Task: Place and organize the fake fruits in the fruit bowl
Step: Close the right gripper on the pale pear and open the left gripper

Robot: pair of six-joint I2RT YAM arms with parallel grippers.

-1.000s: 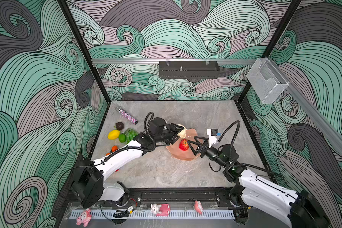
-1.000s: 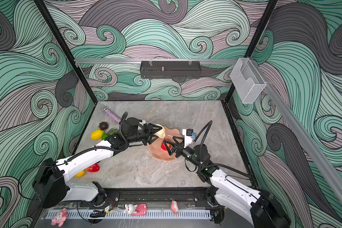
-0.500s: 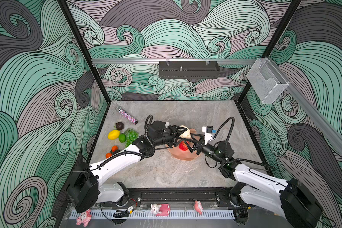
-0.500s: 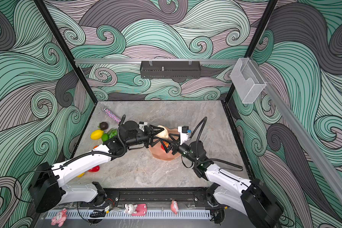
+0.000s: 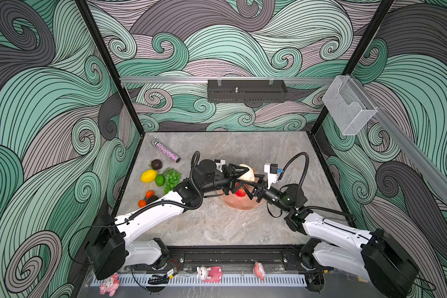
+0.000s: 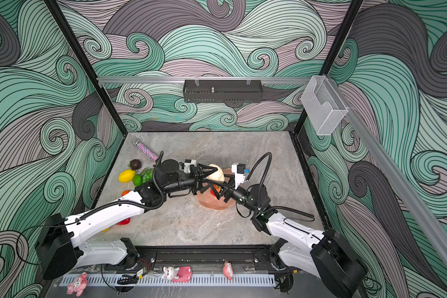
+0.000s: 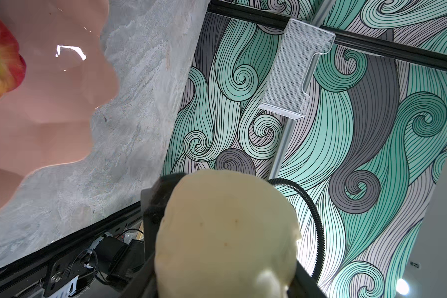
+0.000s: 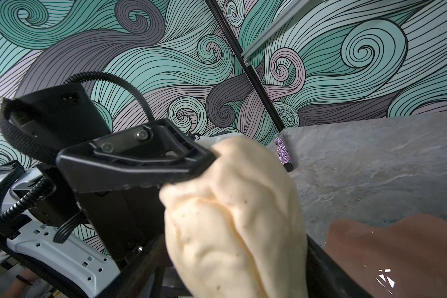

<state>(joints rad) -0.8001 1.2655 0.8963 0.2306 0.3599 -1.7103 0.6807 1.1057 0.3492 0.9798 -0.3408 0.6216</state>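
— What do the left jaws have?
— The cream pear [image 7: 227,232]. They stand partly open and clamp it from both sides; one finger [image 8: 140,160] presses on its flank. The pear hangs in the air over the far rim of the fruit bowl [image 5: 243,205].
— And the right jaws?
— They come in from the opposite side and are set wide around the same pear. One finger [image 8: 325,278] lies right along it, but I cannot tell whether they grip it.
— What is in the bowl?
— A red apple [image 5: 240,192], just below the pear. The bowl rests on the tabletop [image 5: 217,227] between the two arms.
— The other fruits?
— They are on the tabletop, well left of the bowl: a dark avocado [image 5: 156,164], a lemon [image 5: 148,176] just beside a lime [image 5: 159,180], and a grape bunch [image 5: 172,179]. Nearer the front are two oranges [image 5: 149,194]. A sparkly tube [image 5: 167,152] lies toward the back.
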